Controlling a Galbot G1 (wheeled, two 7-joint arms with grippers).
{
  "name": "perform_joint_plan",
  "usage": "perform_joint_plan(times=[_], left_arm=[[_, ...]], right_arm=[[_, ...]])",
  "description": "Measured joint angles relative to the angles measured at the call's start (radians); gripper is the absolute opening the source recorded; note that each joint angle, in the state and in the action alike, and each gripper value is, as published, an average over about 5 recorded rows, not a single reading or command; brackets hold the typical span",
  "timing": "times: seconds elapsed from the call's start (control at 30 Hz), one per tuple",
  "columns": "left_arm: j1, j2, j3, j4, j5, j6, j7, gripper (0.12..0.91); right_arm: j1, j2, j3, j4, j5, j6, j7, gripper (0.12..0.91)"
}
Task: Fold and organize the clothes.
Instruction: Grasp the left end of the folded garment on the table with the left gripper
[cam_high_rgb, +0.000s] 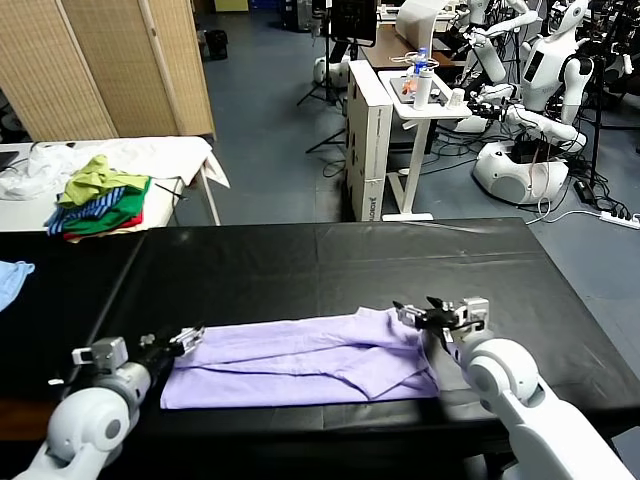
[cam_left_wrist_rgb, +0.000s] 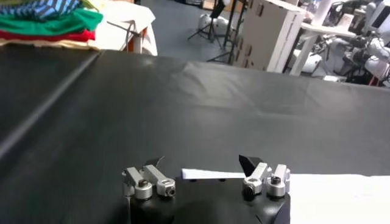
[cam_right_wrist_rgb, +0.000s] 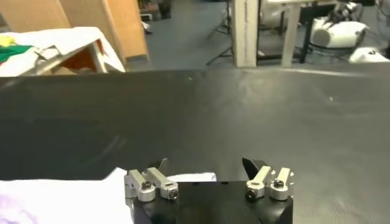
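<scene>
The left pincer (cam_high_rgb: 188, 337) and right pincer (cam_high_rgb: 430, 313), both open and empty, sit at opposite ends of the T-shirt (cam_high_rgb: 300, 362), which lies between them near the desk's (cam_high_rgb: 300, 265) front edge, long axis running pincer to pincer, each arm equally near.

L gripper (cam_high_rgb: 187, 337) fingers apart, R gripper (cam_high_rgb: 432, 313) too

A pile of green, yellow and striped clothes (cam_high_rgb: 98, 203) sits on a white table (cam_high_rgb: 180, 155) at upper left; a light blue cloth (cam_high_rgb: 12, 276) at the left edge; a white cabinet (cam_high_rgb: 372, 140) upper centre; a folding screen (cam_high_rgb: 120, 60) upper left.
</scene>
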Motion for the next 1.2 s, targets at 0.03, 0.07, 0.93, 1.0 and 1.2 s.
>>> perform_joint_plan(times=[0.03, 0.07, 0.93, 1.0, 1.2], left_arm=[[-0.001, 0.000, 0.001, 0.002, 0.000, -0.001, 0.000, 0.907], [-0.001, 0.000, 0.001, 0.003, 0.000, -0.001, 0.001, 0.907], [-0.009, -0.023, 0.022, 0.047, 0.034, -0.011, 0.008, 0.214], [-0.012, -0.024, 0.023, 0.049, 0.040, -0.013, 0.010, 0.169], [-0.031, -0.026, 0.037, 0.064, 0.076, -0.028, 0.013, 0.154]], right_arm=[[0.000, 0.004, 0.000, -0.003, -0.001, 0.000, 0.000, 0.865], [0.000, 0.007, -0.001, -0.006, -0.002, -0.001, 0.000, 0.842], [-0.016, 0.054, 0.005, -0.031, -0.065, 0.040, 0.000, 0.177], [-0.019, 0.063, 0.006, -0.033, -0.077, 0.055, 0.010, 0.154], [-0.028, 0.087, 0.008, -0.037, -0.087, 0.072, 0.023, 0.141]])
